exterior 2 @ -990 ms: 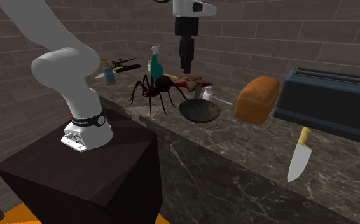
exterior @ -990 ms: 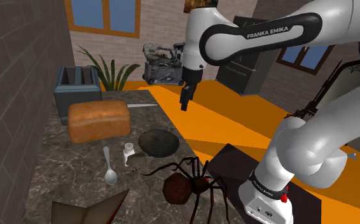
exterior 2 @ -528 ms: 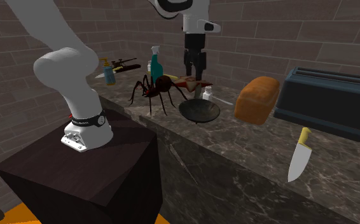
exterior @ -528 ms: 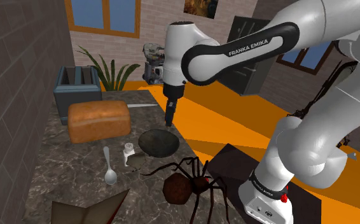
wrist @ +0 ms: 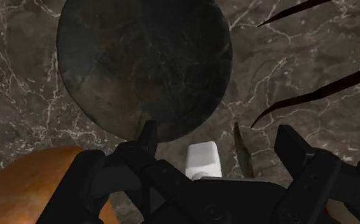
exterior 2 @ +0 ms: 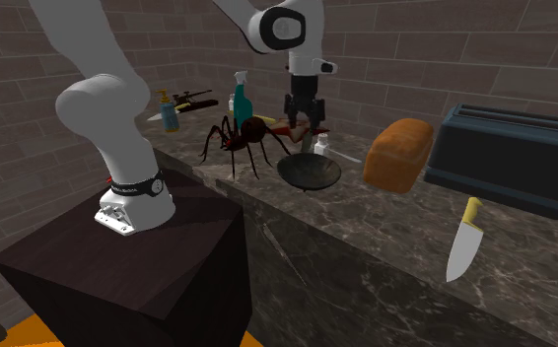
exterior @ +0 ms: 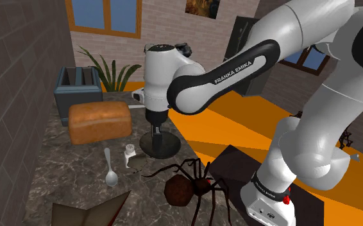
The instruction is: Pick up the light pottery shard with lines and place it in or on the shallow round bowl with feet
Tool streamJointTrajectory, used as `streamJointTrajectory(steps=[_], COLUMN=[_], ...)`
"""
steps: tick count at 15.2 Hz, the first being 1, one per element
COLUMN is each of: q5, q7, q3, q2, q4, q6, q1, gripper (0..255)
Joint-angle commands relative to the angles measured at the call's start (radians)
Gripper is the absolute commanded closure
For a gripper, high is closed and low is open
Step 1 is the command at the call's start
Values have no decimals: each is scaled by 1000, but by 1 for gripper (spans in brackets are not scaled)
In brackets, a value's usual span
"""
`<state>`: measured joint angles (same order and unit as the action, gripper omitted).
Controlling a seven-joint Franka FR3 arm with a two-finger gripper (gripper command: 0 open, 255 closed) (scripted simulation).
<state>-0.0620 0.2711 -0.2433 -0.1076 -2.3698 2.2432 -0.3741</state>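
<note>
A dark marbled counter (exterior: 71,173) runs along a brick wall, with orange floor beyond it. The shard (exterior: 136,164), a small greyish-tan piece, lies flat on that counter just beside a little white shaker (exterior: 130,150) and near the rim of the dark round bowl (exterior: 166,147). In the wrist view, I take the thin dark sliver (wrist: 242,153) next to the shaker to be the shard's edge, though no lines can be made out on it. A spoon (exterior: 110,172) lies on the far side of the shaker from the bowl, and the legs of the big spider (exterior: 180,189) reach close to the shard.

Your gripper (exterior: 153,137) hangs low over the bowl's edge, fingers spread wide and holding nothing; the shard is not between them.

You are over the destination, not the object. Move across toward the shard first and centre it between the fingertips before you go lower. Turn the wrist so the fingers close across the shard's narrow width and neither one lands on the shaker. The piece looks thin and flat, so it will likely slip or tip. Bring the tips down almost to the stone and close slowly. Then lift straight up, high enough to clear the spider's leg and the bowl's rim.
</note>
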Motion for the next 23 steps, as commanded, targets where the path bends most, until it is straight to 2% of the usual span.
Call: streamJointTrajectory(steps=[1,3,10,18,19,23], q5=[-10,-20,-58,-58,-58,-58], q7=[20,32,5,5,5,5], q3=[-22,-37,-34,-34,-34,-34], q2=[45,76,149,148,148,148], q4=[15,22,-13,-12,-12,-12], q6=[30,54,156,156,156,156], q1=[-22,-36,-32,-32,-32,-32], gripper=[0,0,0,0,255,255])
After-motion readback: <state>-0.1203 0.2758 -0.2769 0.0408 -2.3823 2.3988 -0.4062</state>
